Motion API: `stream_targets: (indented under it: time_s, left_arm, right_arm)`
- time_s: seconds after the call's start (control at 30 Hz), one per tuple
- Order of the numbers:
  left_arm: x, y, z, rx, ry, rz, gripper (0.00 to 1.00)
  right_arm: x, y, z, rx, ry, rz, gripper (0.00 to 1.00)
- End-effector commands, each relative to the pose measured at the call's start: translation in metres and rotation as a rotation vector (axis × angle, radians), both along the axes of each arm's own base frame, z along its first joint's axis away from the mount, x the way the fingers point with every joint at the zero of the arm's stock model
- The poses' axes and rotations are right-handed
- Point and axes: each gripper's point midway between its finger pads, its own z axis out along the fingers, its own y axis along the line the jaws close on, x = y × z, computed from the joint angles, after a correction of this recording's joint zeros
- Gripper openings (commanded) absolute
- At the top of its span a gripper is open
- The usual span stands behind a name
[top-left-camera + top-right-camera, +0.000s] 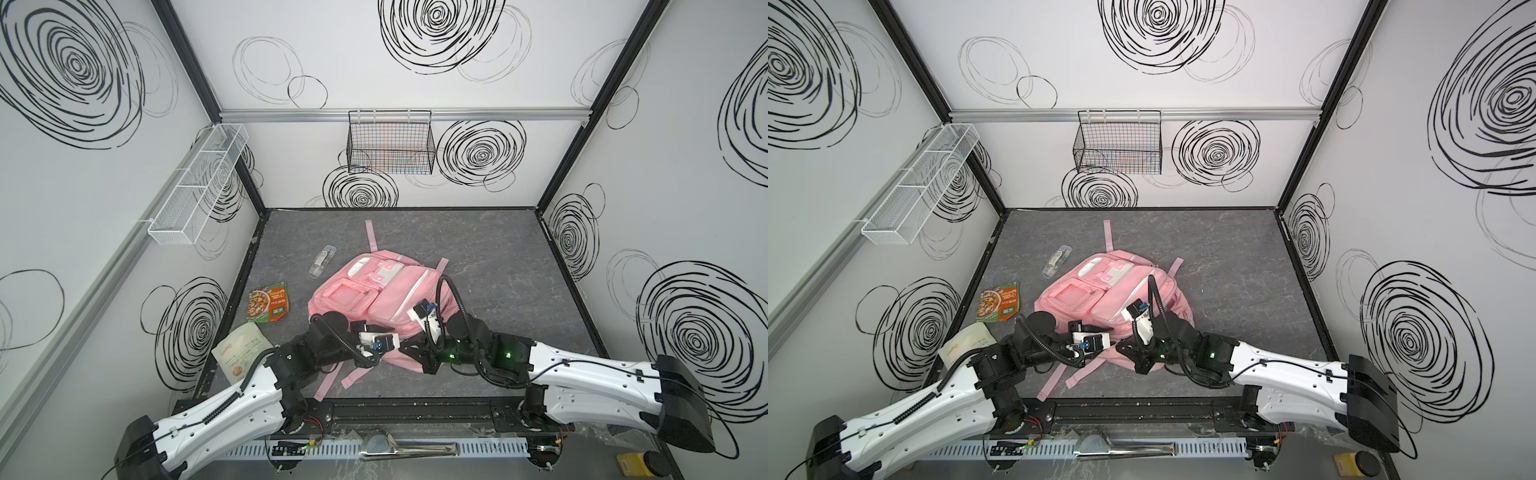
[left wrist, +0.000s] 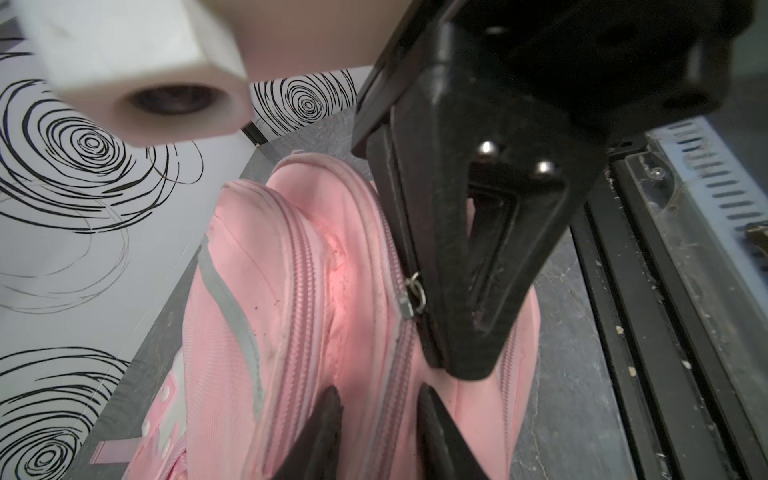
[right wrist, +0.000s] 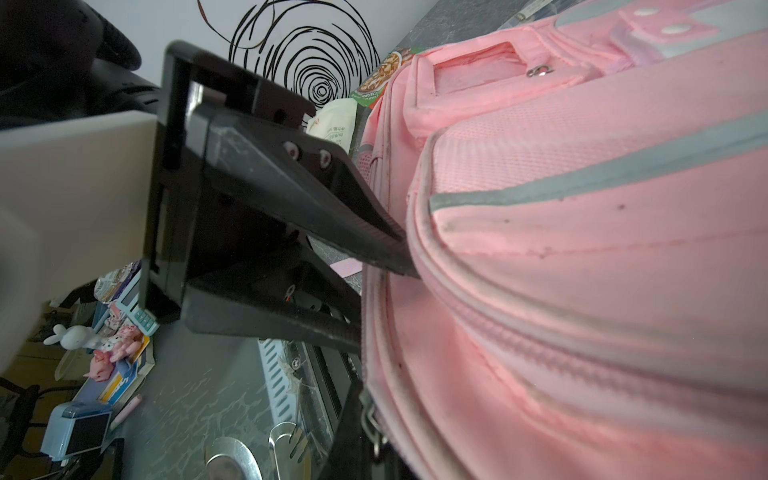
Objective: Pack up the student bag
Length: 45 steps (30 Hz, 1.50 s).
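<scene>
The pink student bag (image 1: 374,291) (image 1: 1100,291) lies flat in the middle of the grey table, front pockets up. Both grippers meet at its near end. My left gripper (image 2: 378,392) (image 1: 400,343) has a ridge of pink fabric beside the zipper track between its fingertips. In the right wrist view this left gripper (image 3: 382,299) straddles the bag's (image 3: 582,249) edge. My right gripper (image 2: 440,361) (image 1: 417,353) is shut on the metal zipper pull (image 2: 413,293) (image 3: 371,419) of the main compartment. The zipper looks closed behind the pull.
A green snack pouch (image 1: 268,301), a white pouch (image 1: 239,351) and a small clear packet (image 1: 322,261) lie left of the bag. Pink straps (image 1: 328,382) trail toward the front rail. A black wire basket (image 1: 390,143) hangs on the back wall, a white mesh shelf (image 1: 199,183) on the left wall.
</scene>
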Motion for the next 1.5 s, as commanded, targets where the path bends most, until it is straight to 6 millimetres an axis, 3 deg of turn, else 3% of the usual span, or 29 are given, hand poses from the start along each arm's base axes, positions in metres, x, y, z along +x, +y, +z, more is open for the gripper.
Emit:
stream_targets:
  time_s: [0.0,0.33,0.43,0.67,1.0,1.33,1.47]
  left_arm:
    - [0.006,0.002,0.0,0.011,-0.018,0.027,0.32]
    - [0.013,0.007,-0.007,0.054,-0.032,0.064,0.11]
    - [0.014,0.009,-0.008,0.062,-0.035,0.072,0.0]
    - [0.018,0.014,-0.003,0.058,-0.077,0.101,0.0]
    - [0.029,0.024,-0.001,0.07,-0.122,0.177,0.0]
    - [0.043,0.036,0.002,0.083,-0.152,0.27,0.0]
    - [0.059,0.05,0.006,0.089,-0.182,0.378,0.0]
  right_arm:
    - [0.0,0.016,0.073,0.192,-0.106,0.042,0.0]
    - [0.001,0.007,0.079,0.144,-0.105,0.02,0.0]
    - [0.005,0.003,0.079,0.11,-0.102,-0.005,0.0]
    - [0.022,-0.026,0.051,-0.057,-0.03,-0.113,0.0]
    - [0.032,-0.068,0.029,-0.132,0.167,-0.185,0.0]
    - [0.051,-0.118,0.009,-0.244,0.187,-0.331,0.0]
    - [0.058,-0.138,0.001,-0.287,0.192,-0.389,0.0]
